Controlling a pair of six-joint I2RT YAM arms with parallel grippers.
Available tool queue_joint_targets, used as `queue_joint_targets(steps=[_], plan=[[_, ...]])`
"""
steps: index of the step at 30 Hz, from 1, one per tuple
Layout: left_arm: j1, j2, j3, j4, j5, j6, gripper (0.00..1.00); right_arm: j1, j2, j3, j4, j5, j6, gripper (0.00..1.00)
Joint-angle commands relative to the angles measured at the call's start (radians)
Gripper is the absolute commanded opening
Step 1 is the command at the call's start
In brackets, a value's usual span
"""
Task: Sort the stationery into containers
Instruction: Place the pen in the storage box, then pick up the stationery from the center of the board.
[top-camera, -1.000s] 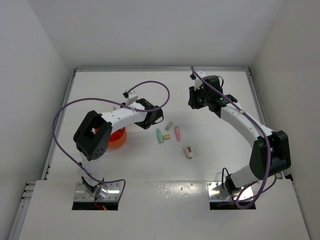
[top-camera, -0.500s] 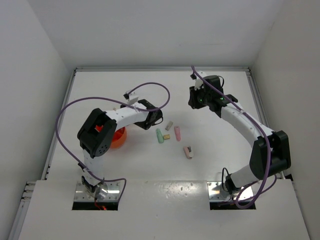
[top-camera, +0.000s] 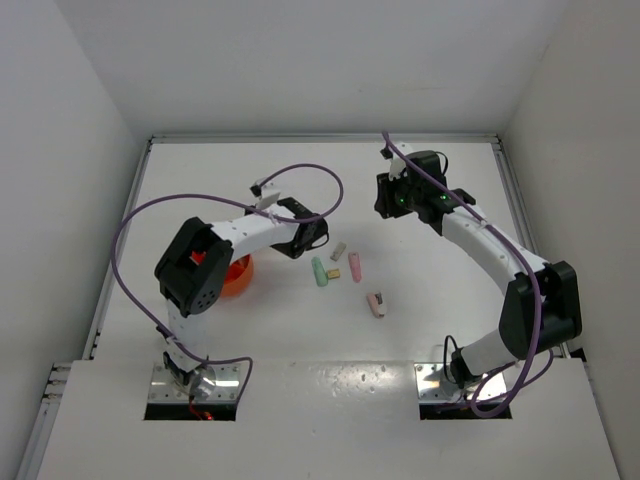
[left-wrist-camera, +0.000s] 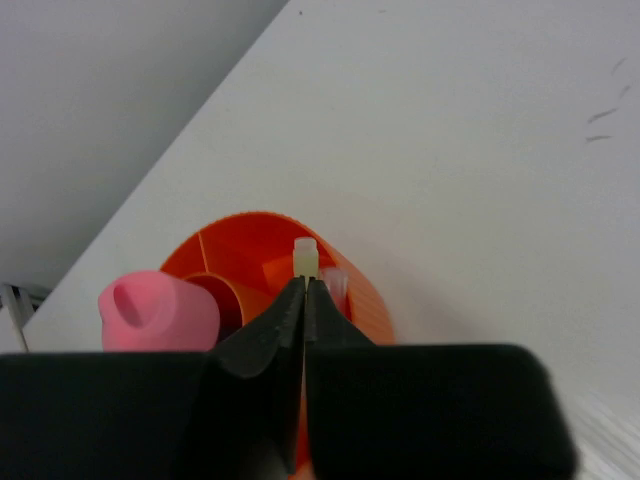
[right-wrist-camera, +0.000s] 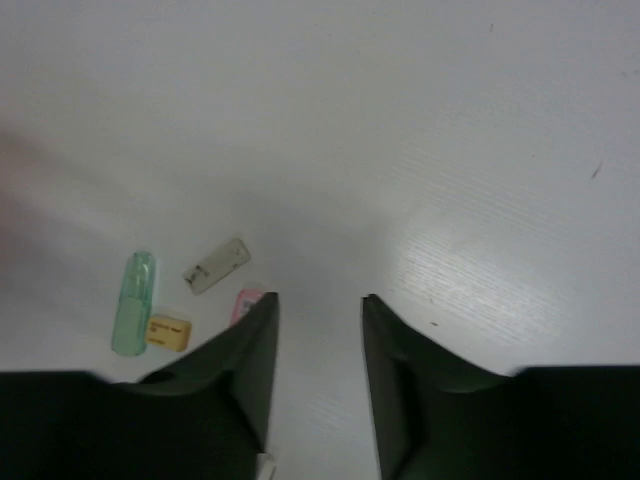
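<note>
A thin cream stick (left-wrist-camera: 305, 256) pokes out from between the closed fingertips of the left gripper (left-wrist-camera: 304, 288). The gripper appears to pinch it directly over the orange bowl (left-wrist-camera: 362, 300), though the wrist view is too tight to rule out that the stick already stands inside. A pink plug (left-wrist-camera: 160, 310) sits upright in one of the bowl's compartments.

The bowl stands near the left edge of the table (top-camera: 420, 330), in its near half, and from above it is partly hidden under the left arm. Over the past second that arm has swung its elbow slightly to the right, while nothing lying on the table has moved.

Five pieces wait loose at the middle of the table:
- a mint-green stub (top-camera: 320, 271)
- a tan block (top-camera: 334, 274) just beside it
- a grey-beige piece (top-camera: 339, 250)
- a pink stub (top-camera: 355, 267)
- a capped piece (top-camera: 376, 304), nearest the front edge

The right gripper (right-wrist-camera: 318, 300) hangs over the table's far right part, fingers apart and holding nothing. One drop looks imminent, and most of the sorting is still to come.
</note>
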Motion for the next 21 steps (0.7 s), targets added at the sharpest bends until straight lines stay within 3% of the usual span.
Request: queue_joint_targets(steps=[1,2,3,4,5,6,8,9,11,12,14,15,18,21], plan=[[-0.087,-0.089,0.135,-0.006,-0.011,0.092,0.02,-0.005,0.003,0.003,0.024,-0.003,-0.03,0.44],[-0.145,-0.1,0.168,0.097,0.011,0.179,0.0,-0.005,0.003,0.012,0.015,-0.003,-0.048,0.67],[-0.175,-0.109,0.191,0.182,0.049,0.454,0.0,-0.005,0.012,0.023,-0.001,-0.003,-0.067,0.73],[-0.203,-0.123,0.202,0.281,0.108,0.604,0.0,-0.005,0.012,0.032,-0.016,-0.021,-0.109,0.76],[-0.24,-0.142,0.184,0.384,0.311,0.739,0.0,-0.005,0.034,0.052,-0.057,-0.055,-0.131,0.75],[-0.24,-0.164,0.168,0.465,0.435,0.828,0.09,-0.005,0.034,0.052,-0.077,-0.081,-0.154,0.62],[-0.23,-0.212,0.142,0.566,0.712,0.872,0.41,-0.005,0.048,0.066,-0.093,-0.101,-0.186,0.05],[-0.207,-0.221,0.122,0.566,0.747,0.843,0.52,-0.005,0.048,0.066,-0.104,-0.101,-0.186,0.0],[-0.191,-0.25,0.061,0.566,0.778,0.731,0.66,-0.005,0.048,0.066,-0.095,-0.078,-0.186,0.0],[-0.173,-0.259,0.037,0.566,0.801,0.692,0.7,-0.005,0.057,0.066,-0.094,-0.069,-0.176,0.31],[-0.153,-0.259,-0.006,0.566,0.839,0.583,0.7,-0.005,0.069,0.077,-0.094,-0.029,-0.165,0.57],[-0.153,-0.259,-0.043,0.577,0.868,0.558,0.71,-0.005,0.081,0.077,-0.094,-0.029,-0.153,0.62],[-0.125,-0.236,-0.08,0.613,0.91,0.524,0.69,-0.005,0.091,0.077,-0.085,-0.014,-0.142,0.6],[-0.096,-0.177,-0.103,0.678,0.997,0.554,0.52,-0.005,0.091,0.077,-0.085,-0.005,-0.133,0.55]])
